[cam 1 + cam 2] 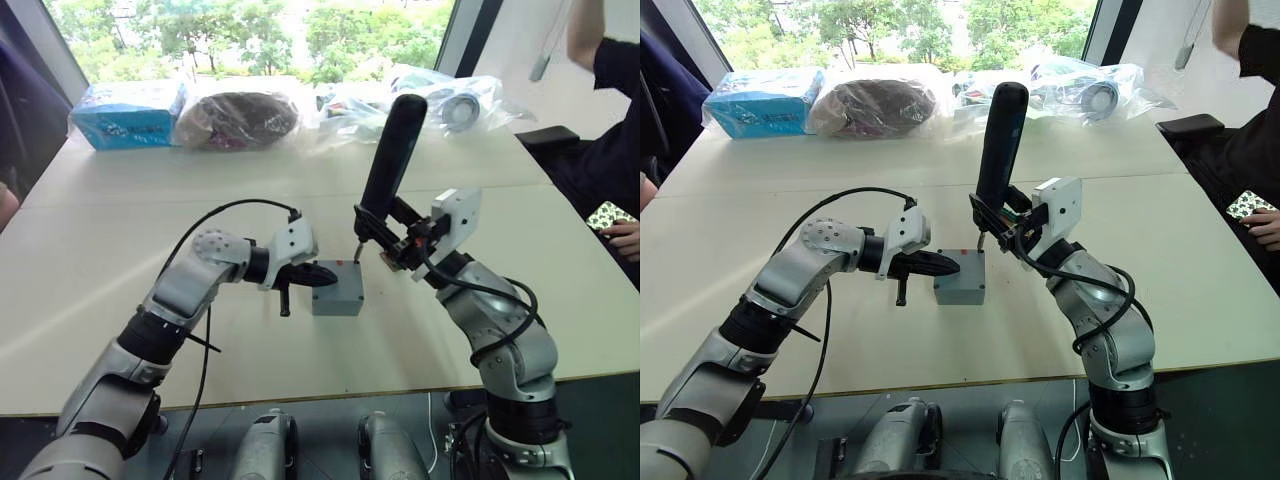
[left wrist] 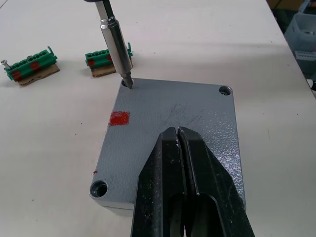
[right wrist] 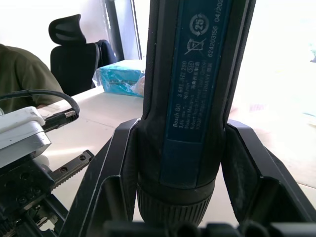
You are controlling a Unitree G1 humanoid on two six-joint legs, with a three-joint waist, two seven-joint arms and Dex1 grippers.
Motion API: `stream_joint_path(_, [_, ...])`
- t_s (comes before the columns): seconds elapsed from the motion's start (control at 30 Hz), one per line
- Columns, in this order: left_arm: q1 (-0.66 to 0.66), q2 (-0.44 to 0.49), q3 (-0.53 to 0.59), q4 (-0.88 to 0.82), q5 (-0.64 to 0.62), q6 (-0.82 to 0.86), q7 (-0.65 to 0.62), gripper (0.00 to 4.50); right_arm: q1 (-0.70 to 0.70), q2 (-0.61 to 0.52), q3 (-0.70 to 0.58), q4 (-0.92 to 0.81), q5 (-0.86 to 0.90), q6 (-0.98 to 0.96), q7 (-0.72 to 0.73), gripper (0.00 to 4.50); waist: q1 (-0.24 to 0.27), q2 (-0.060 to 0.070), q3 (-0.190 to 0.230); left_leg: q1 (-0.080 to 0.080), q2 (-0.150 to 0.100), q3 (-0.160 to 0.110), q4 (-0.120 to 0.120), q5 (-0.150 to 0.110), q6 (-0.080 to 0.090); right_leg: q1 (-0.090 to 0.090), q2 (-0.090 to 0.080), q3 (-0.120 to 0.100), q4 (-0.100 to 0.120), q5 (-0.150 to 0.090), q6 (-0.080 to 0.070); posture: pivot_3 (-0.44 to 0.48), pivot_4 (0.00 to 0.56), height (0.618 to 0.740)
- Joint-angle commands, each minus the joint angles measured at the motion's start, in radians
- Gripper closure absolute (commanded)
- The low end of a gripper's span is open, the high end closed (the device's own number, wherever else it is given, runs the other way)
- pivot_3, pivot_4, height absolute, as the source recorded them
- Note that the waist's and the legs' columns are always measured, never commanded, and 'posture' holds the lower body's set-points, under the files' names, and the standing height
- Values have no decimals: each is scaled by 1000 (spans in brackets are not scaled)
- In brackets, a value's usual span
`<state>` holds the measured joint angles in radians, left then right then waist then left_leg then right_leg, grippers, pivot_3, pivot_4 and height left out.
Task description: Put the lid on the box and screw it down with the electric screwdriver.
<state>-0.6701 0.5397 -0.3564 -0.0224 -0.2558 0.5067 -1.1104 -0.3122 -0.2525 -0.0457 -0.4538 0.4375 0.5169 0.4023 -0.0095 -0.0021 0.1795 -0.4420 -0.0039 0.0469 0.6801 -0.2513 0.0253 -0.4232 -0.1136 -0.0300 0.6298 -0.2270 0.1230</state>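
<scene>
Two claws, one job each. At the middle of the surface (image 1: pixel 120 250), the lid (image 2: pixel 168 113) seated flush on top of the box (image 1: pixel 337 298), red mark facing up.

Left claw (image 2: pixel 177 131) reaching in from 9 o'clock, fingers (image 2: pixel 197 173) pressed together with nothing between them, tips laid flat on the lid's middle. Judged as a hold-down: keeps lid and box from turning or sliding under the driver's torque.

Right claw (image 1: pixel 385 245) coming from 3 o'clock, clamped around the lower barrel of the electric screwdriver (image 1: pixel 390 160). Tool held nearly upright, top leaning slightly toward 1 o'clock, so as to line the bit (image 2: pixel 116 44) up with the screw post below. Bit tip sitting in the lid's corner hole at about 1 o'clock.

Cannot tell whether a screw sits under the tip. Only one screw still stands in the green holders, so probably late in the fastening, with few corners left to do.

Two green screw holders (image 2: pixel 106 55) lying on the surface near that driven corner, apart from the box and out of the tool's way.
</scene>
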Motion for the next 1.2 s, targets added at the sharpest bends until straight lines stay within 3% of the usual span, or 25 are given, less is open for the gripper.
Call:
stream_joint_path(0.03, [13,11,0,1,16,11,-5,4500,6,-14,-10,6,-4,-13,-4,2690,0,0,0,0,0,0,0,0,0,0,0,0,0,0,0,0,150,740])
stream_joint_path(0.5, [22,-1,-8,16,24,5,-5,4500,44,-3,30,67,-22,12,-24,2690,0,-2,-3,2,0,0,0,0,0,3,0,0,0,0,0,0,150,740])
stream_joint_path(0.7, [33,0,-7,13,24,10,-4,4500,34,-8,62,117,-51,3,-37,2690,-1,-2,-4,16,1,-1,-3,-1,0,16,-1,-1,-4,-3,-4,0,150,740])
stream_joint_path(1.2, [53,-3,-2,-3,25,23,8,4500,83,-31,110,139,-85,-44,7,2690,0,-6,-19,18,1,-2,-9,-1,0,18,-2,-2,-11,-3,-6,0,150,740])
